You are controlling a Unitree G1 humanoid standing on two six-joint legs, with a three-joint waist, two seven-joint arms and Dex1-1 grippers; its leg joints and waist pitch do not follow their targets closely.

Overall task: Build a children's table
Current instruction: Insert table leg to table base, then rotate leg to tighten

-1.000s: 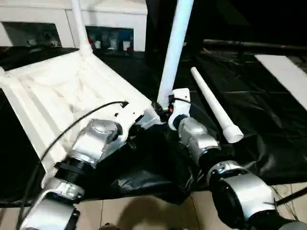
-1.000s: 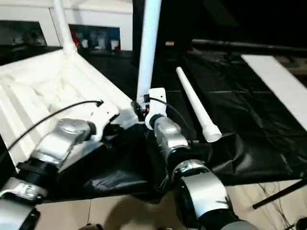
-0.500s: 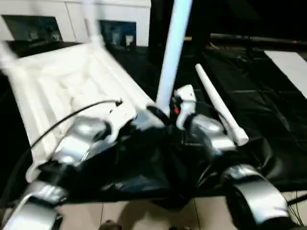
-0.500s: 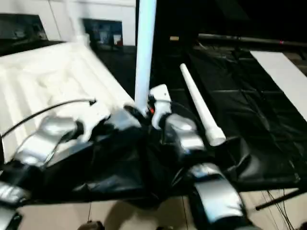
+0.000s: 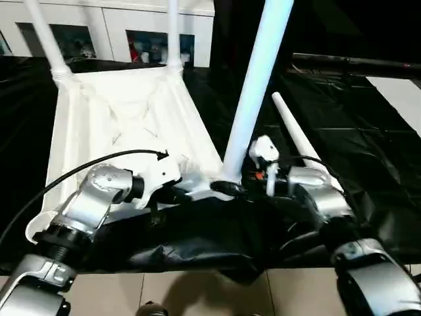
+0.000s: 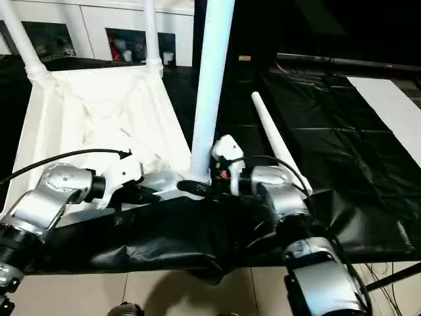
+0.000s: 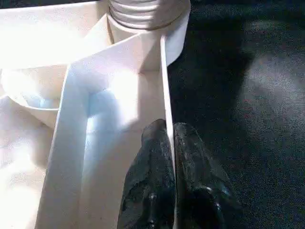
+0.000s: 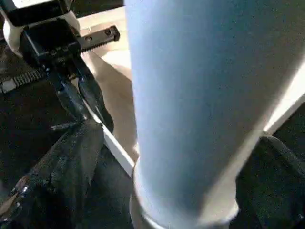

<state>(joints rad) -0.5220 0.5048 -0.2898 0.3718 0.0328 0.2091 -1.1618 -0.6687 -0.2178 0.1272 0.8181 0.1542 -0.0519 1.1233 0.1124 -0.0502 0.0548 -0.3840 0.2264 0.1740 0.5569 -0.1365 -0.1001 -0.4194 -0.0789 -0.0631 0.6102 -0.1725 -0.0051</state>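
Forearms of silver fill the near edge, both reaching in to the near right corner of the upturned tabletop (image 5: 125, 125), which lies ribbed side up on black sheeting (image 5: 368, 164). The left gripper (image 7: 170, 143) is pinched tight on the thin rim wall of the tabletop, one finger on each face, just beside the corner socket. The right gripper (image 8: 162, 157) stands with its fingers (image 8: 66, 162) spread wide on either side of the upright leg (image 5: 253, 99) seated in that socket, not pressing it; a second ago they were closer in. A loose leg (image 5: 299, 141) lies on the sheeting just right of the arms, pointing away. At the far corners two more legs (image 5: 172, 33) stand upright. Beyond them is a white cabinet (image 5: 118, 26).
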